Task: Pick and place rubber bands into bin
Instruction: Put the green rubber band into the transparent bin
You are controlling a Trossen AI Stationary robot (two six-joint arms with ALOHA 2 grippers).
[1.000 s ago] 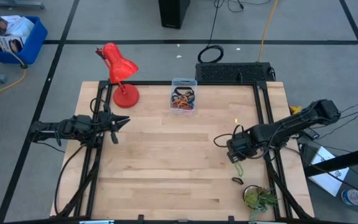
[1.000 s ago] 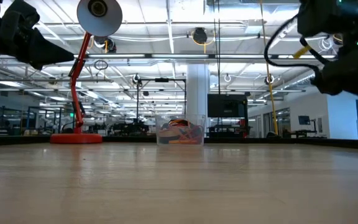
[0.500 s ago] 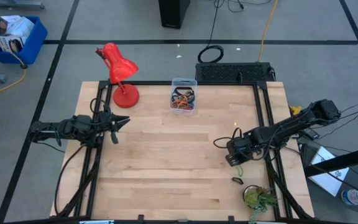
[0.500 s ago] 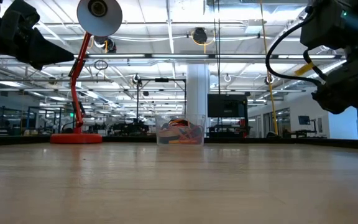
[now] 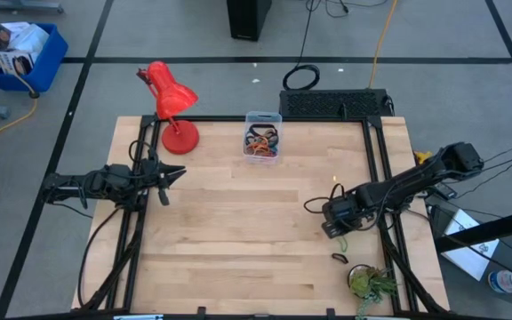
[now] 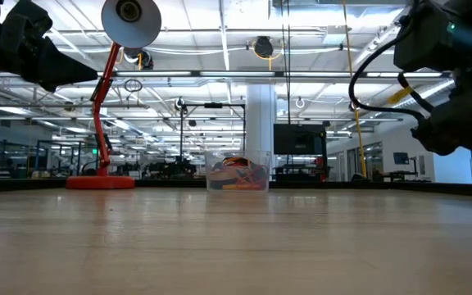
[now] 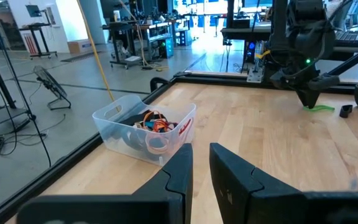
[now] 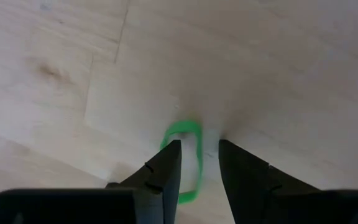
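Observation:
A green rubber band (image 8: 190,163) lies flat on the wooden table near its right edge, also in the high view as the green band (image 5: 343,242). My right gripper (image 8: 199,152) points steeply down over it, open, one finger on either side of the band's far part. A black rubber band (image 5: 339,258) lies nearer the front edge. The clear bin (image 5: 262,136) stands at the far middle with several coloured bands inside. My left gripper (image 5: 172,173) waits level at the table's left, a narrow gap between its fingers (image 7: 201,163). My right gripper has its two fingers astride the green band's far end (image 8: 185,130), coming from above. One fingertip (image 8: 169,152) overlaps the band's side in the wrist view. Whether it touches the band, I cannot tell. The band lies flat on the table.
A red desk lamp (image 5: 172,102) stands at the far left corner. A small green plant (image 5: 369,283) sits at the near right corner, close to the black band. Bare wood lies between the green band and the bin (image 7: 145,127).
My right gripper has sunk toward the table over the green band and tipped more steeply downward. The band has stayed where it was.

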